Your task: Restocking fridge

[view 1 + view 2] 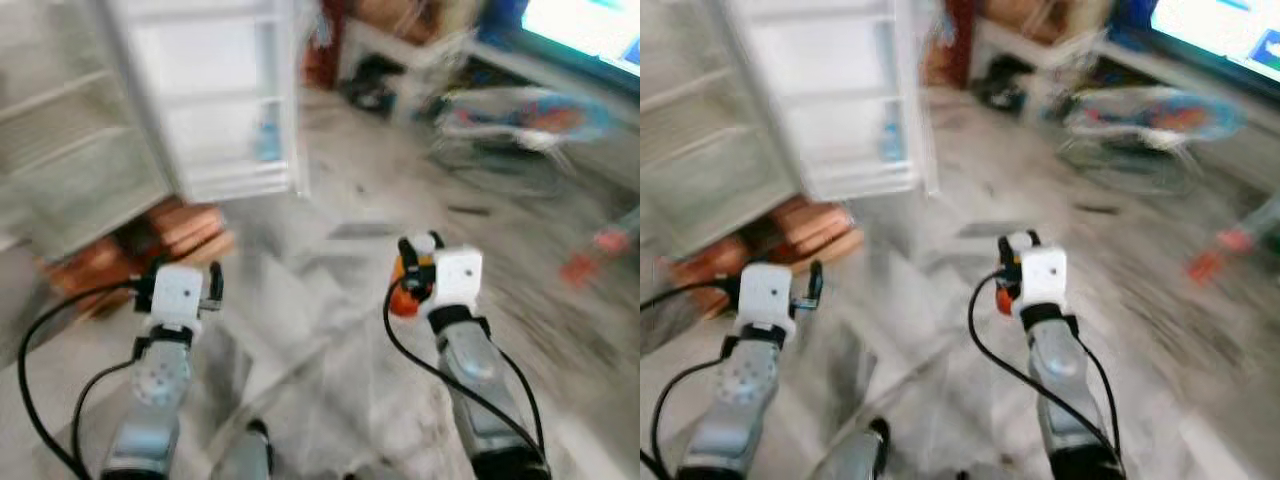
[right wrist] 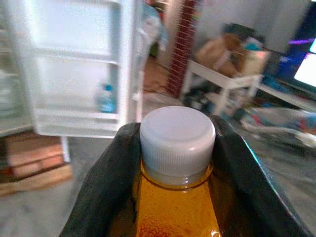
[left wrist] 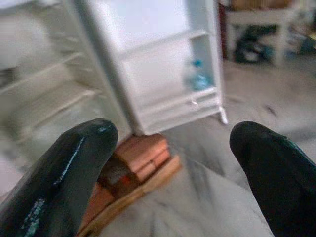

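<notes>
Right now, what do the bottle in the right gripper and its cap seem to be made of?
The amber bottle looks like clear glossy plastic: the orange liquid shows through. Its white ribbed cap looks like matte opaque plastic. The right gripper has its fingers closed around the neck.

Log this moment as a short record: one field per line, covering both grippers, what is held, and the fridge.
right gripper: shut on the orange bottle, white cap showing between the fingers
left gripper: open, holding nothing
fridge door: open, a small blue-capped bottle on its lower shelf
under fridge: bricks on a wooden board
image: blurred
</notes>
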{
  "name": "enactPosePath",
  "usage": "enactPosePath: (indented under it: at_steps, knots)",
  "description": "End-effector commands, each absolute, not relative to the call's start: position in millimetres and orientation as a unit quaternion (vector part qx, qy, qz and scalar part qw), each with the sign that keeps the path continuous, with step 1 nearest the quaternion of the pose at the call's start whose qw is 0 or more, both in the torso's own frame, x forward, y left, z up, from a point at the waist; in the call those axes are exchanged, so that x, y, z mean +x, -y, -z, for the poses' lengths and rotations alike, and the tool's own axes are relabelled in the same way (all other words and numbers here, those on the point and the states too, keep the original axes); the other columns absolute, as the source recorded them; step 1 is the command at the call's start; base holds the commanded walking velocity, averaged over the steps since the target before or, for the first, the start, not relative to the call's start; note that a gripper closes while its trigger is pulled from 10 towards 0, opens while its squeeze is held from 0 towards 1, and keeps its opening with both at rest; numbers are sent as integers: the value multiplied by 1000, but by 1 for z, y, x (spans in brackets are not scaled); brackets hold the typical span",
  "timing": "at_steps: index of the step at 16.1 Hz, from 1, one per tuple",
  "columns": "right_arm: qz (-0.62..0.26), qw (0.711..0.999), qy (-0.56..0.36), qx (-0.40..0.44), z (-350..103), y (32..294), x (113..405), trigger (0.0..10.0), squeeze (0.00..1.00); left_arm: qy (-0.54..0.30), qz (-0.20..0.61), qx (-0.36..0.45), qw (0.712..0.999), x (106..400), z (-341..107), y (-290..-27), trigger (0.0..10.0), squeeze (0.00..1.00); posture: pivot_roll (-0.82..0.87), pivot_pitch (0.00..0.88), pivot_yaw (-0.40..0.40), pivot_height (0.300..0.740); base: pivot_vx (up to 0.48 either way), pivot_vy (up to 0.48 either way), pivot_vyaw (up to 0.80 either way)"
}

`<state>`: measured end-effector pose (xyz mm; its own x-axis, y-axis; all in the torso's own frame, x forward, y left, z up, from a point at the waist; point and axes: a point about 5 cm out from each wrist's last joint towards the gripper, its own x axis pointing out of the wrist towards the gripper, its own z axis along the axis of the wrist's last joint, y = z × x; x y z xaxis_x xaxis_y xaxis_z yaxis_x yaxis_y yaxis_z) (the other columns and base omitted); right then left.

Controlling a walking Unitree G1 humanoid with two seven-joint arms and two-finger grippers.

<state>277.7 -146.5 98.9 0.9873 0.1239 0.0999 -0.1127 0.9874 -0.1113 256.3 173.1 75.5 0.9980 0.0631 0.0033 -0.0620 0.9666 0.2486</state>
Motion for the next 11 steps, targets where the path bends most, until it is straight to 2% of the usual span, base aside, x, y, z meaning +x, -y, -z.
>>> enactPosePath:
  at_steps: [1, 5, 11]
  knots:
    - [-49, 995, 65, -53, -105, 153, 278, 10000, 0, -17, -37, 113, 993, 253, -71, -174, 10000, 0, 142, 125, -89, 740, 0, 0, 750]
    - [-39, 995, 68, -57, -108, 162, 281, 10000, 0, -37, -23, 90, 995, 241, -65, -169, 10000, 0, 139, 123, -92, 740, 0, 0, 644]
    - [-48, 995, 70, -54, -109, 159, 284, 10000, 0, -36, -8, 83, 996, 240, -66, -165, 10000, 0, 140, 119, -97, 740, 0, 0, 0]
